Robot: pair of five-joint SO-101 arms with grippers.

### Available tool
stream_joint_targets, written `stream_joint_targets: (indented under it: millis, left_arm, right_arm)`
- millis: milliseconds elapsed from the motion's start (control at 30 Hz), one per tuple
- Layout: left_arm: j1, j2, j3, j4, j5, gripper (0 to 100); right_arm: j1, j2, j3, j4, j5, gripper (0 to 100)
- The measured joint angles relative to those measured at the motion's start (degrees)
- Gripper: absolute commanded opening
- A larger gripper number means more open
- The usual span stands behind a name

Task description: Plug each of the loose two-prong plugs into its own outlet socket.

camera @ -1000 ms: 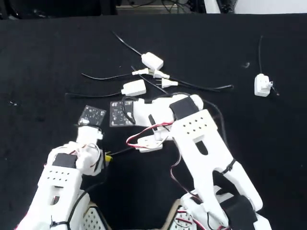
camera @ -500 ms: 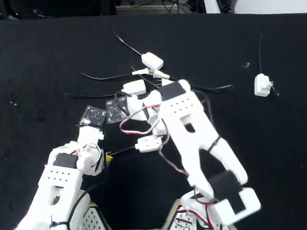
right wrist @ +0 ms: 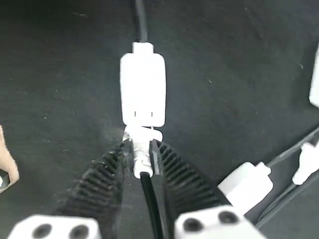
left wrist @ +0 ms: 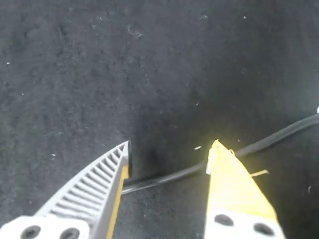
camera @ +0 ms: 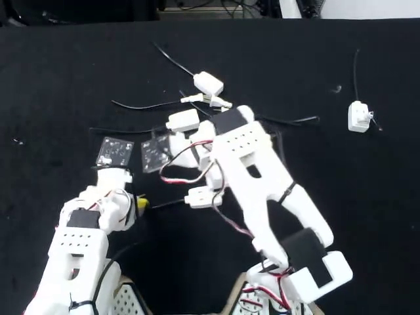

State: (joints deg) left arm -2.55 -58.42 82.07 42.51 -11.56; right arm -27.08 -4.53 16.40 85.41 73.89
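My right end effector (right wrist: 141, 149) pinched the plug (right wrist: 142, 167) at the mouth of the outlet socket (right wrist: 143, 89). My left end effector (left wrist: 170, 145) hung spread over a cable (left wrist: 164, 178), so the unbraced outlet socket could skid from my push.

Right gripper (right wrist: 141, 148) clamped on small white two-prong plug (right wrist: 142, 135), black cord trailing. Plug's nose touches white rectangular outlet socket (right wrist: 143, 89). Black tabletop (right wrist: 60, 59).

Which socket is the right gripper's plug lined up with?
The socket directly ahead of the right gripper, touching its held plug; a second socket lies apart.
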Motion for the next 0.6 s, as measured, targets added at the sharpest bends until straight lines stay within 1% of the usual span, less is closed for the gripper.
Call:
stream_joint_targets:
  millis: [133,500,600]
  left_arm:
    - [-0.4,0.0,0.0,0.0,0.6,25]
    - [-0.4,0.0,0.0,0.0,0.6,25]
    - [-0.4,0.0,0.0,0.0,0.6,25]
  right_arm:
    - [-1.7,0.0,0.0,0.0,0.0,1.1]
    - [-1.5,0.0,0.0,0.0,0.0,1.1]
    - [-1.5,0.0,0.0,-1.5,0.0,1.1]
